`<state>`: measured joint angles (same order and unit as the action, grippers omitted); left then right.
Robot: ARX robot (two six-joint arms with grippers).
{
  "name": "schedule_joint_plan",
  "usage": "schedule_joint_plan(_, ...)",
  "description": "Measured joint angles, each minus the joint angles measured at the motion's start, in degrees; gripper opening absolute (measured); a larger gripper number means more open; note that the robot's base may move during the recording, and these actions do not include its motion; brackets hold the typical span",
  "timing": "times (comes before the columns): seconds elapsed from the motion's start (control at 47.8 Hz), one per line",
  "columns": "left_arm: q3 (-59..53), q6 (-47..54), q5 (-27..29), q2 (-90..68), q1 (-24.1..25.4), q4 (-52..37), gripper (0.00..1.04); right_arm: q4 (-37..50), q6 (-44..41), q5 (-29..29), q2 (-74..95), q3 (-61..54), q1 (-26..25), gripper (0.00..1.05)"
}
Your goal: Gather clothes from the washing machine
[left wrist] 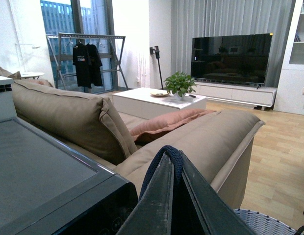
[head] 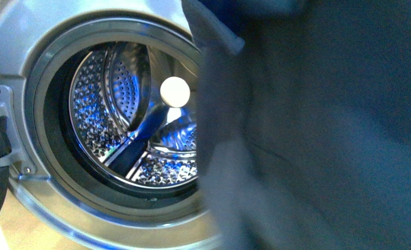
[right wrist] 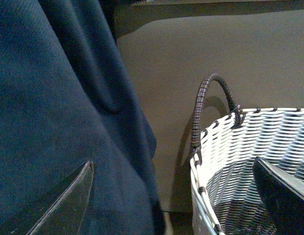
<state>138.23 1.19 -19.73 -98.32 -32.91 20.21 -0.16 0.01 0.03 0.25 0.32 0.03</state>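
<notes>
Left pincer (left wrist: 172, 157) pinching clothes (head: 323, 135), right pincer (right wrist: 172, 162) spread

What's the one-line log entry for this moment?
left pincer: shut on dark blue-grey ribbed fabric garment | right pincer: open, by white woven basket | grey metallic washing machine: door open, no clothes seen inside

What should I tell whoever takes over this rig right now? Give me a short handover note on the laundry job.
Left gripper: shut on the hem of a dark navy garment, held up outside the washing machine.
Right gripper: open and empty, beside the hanging garment, by the woven basket.
Done: this garment is out; the visible part of the drum shows no clothes.
Left: lower the garment into the basket, then check the side of the drum that the garment hides.
</notes>
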Motion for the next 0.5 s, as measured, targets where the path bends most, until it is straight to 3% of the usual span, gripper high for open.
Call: schedule_joint_plan(0.503,0.5,-0.2,0.0,-0.3,-0.1,0.0,0.05,0.0,0.0,0.0,0.0,0.0,0.0,0.97)
